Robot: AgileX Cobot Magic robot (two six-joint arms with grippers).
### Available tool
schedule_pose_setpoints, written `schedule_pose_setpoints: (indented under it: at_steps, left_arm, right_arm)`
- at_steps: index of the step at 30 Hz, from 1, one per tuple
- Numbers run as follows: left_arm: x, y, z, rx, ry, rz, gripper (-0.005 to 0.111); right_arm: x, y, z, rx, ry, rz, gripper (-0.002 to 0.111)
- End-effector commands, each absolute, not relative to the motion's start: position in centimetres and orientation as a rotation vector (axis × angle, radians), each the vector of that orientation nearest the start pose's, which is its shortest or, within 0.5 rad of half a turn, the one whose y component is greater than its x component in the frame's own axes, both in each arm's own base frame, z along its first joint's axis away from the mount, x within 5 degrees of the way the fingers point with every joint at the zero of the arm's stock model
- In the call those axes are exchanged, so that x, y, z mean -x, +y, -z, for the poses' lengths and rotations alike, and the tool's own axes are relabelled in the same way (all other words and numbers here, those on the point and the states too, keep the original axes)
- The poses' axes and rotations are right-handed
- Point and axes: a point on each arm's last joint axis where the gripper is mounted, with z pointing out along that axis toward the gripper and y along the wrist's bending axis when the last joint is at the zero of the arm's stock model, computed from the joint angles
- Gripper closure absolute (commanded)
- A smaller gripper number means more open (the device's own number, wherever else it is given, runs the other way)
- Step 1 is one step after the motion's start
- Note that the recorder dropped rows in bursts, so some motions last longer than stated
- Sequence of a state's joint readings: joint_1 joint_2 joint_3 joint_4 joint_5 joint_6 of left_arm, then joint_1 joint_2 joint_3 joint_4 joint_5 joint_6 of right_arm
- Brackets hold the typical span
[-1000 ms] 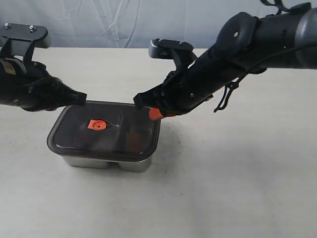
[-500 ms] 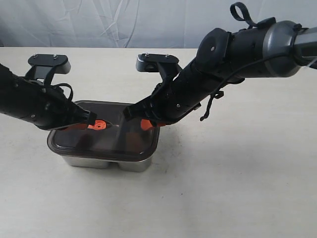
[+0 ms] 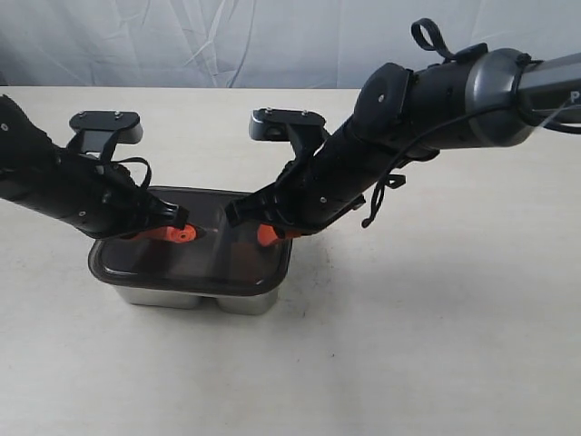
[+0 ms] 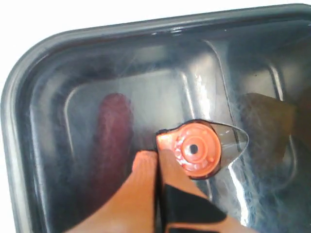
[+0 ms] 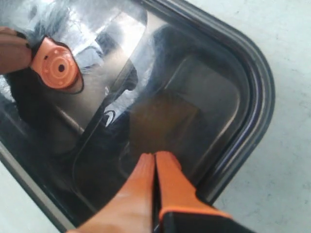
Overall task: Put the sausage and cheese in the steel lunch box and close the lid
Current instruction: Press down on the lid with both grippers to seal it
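The dark smoky lid (image 3: pixel 195 254) lies flat on the steel lunch box (image 3: pixel 182 297), with its orange valve (image 3: pixel 184 234) in the centre. Through the lid the red sausage (image 4: pixel 112 124) shows dimly in one compartment and the yellow-orange cheese (image 5: pixel 163 119) in the other. My left gripper (image 3: pixel 171 233) is shut and empty, its orange tips pressed on the lid beside the valve (image 4: pixel 194 149). My right gripper (image 3: pixel 266 236) is also shut and empty, tips down on the lid (image 5: pixel 228 97) over the cheese compartment, near the box's right end.
The box sits on a pale tabletop (image 3: pixel 436 318). A light wrinkled backdrop (image 3: pixel 227 36) stands behind the table. Both arms lean over the box from either side.
Both grippers have come inward and down from the lid's far edge onto its top; the left now rests by the valve, the right over the right compartment.
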State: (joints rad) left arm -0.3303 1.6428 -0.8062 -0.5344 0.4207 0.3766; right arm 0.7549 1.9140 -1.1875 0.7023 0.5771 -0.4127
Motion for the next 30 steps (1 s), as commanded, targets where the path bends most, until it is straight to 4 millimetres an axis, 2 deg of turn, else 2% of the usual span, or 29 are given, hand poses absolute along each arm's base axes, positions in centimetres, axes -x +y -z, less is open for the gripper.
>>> schedule_pose_setpoints:
  at_steps: [1, 6, 12, 30]
  left_arm:
    - [-26.6, -11.3, -14.3, -0.384, 2.829, 0.415, 0.107]
    - [-26.5, -11.3, -13.1, -0.382, 2.889, 0.417, 0.107]
    - [-26.4, -11.3, -12.9, -0.373, 2.905, 0.420, 0.107]
    - [-26.0, -11.3, -10.9, -0.367, 3.017, 0.424, 0.107]
  right_arm:
    - [-25.8, 28.8, -15.6, 0.900, 2.680, -0.738, 0.108]
    - [-25.6, 28.8, -14.5, 0.906, 2.725, -0.739, 0.108]
    - [-25.7, 28.9, -13.3, 0.897, 2.759, -0.734, 0.108]
    - [-25.7, 28.9, -13.3, 0.901, 2.759, -0.732, 0.108]
